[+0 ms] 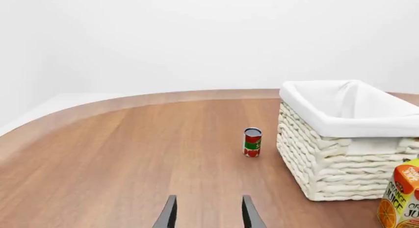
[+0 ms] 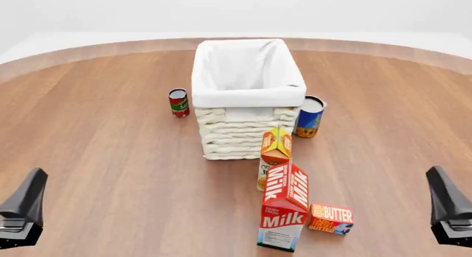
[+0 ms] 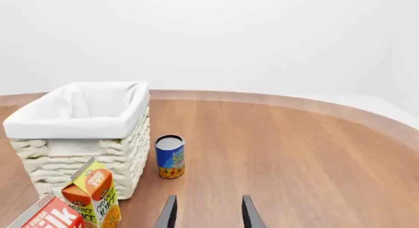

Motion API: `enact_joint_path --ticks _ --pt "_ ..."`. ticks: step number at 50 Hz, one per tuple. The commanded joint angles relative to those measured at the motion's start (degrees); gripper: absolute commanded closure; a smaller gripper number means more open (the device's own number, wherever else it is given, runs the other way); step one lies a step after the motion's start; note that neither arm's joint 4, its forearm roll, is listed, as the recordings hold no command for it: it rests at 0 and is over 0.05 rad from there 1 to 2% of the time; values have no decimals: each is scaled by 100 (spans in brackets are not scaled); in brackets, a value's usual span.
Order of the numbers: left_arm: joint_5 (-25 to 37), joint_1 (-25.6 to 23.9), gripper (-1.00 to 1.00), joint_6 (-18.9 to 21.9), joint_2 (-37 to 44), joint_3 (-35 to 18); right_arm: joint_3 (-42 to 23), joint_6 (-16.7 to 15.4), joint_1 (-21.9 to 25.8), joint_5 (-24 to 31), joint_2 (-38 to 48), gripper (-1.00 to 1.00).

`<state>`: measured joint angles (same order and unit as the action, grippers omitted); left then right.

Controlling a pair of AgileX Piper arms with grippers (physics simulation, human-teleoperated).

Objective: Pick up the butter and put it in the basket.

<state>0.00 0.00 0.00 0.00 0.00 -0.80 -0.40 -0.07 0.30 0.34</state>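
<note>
butter (image 2: 331, 218) lies flat on the worktop (image 2: 110, 157) at the near edge of the front view, right of centre, just beside the right side of the milk carton (image 2: 286, 208) and apart from both arms. milk stands upright, directly in front of the juice carton (image 2: 274, 155), which stands just in front of the basket (image 2: 247, 90). basket sits mid-worktop, white liner folded over its rim, nothing visible inside. red can (image 2: 178, 102) stands upright just left of the basket, blue can (image 2: 310, 116) upright at its right front corner. left gripper (image 1: 209, 213) hangs low at the near left, fingers apart, nothing between them; its wrist view shows the red can, basket and edge of the juice ahead. right gripper (image 3: 208, 213) is at the near right, fingers also apart and empty; its wrist view shows the blue can, basket, juice and a corner of the milk. butter is outside both wrist views.
</note>
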Motion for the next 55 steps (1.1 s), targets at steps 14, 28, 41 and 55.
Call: enact_joint_path --ticks 14,28,41,55 --pt "0 0 -100 0 0 0 -431 -394 326 289 23 -100" --pt "0 0 -100 0 0 0 -1308 -1516 1662 611 1239 -100" --pt "0 0 -100 0 0 0 -2361 -1993 2542 1244 2539 -100" --pt "0 0 -100 0 0 0 -3000 -2156 2135 1553 3231 -100"
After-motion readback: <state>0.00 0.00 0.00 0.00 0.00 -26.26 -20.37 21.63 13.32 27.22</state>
